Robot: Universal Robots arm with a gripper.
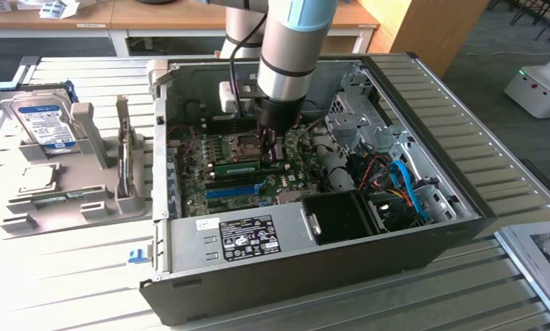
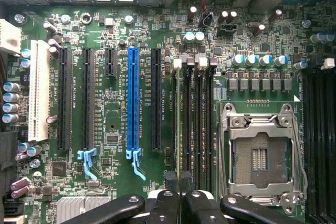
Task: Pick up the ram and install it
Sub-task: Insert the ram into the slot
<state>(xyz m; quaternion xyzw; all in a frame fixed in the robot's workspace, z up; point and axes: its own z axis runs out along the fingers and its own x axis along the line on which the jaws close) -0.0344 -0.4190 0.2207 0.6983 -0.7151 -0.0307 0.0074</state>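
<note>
We see the ram (image 1: 237, 165) as a long, thin green board with a row of dark chips along its face, standing on its long edge over the motherboard (image 2: 115, 108). The wrist camera looks straight down on it, so there the ram (image 2: 184, 129) appears as a narrow pale-green line running away from the gripper (image 2: 179, 182). It lies in line with the black memory slots (image 2: 202, 124) just beside it. We cannot tell whether it is pushed fully into its slot.

The gripper is clenched on the ram. Its two black fingers (image 2: 167, 203) stand close together with the board's thin edge pinched between them, near one end of the stick. In the exterior view the gripper (image 1: 275, 153) sits at that end, and the rest of the board reaches out from it toward the exterior view's left.

The arm (image 1: 288, 55) comes down nearly upright into the open computer case (image 1: 284, 276), with its wrist pointing at the motherboard below. The bright blue slot strip (image 2: 133, 98) lies near the gripper on one side of the ram, with a black slot between them. The open processor socket (image 2: 260, 156) lies near on the other side, beyond the memory slots.
</note>
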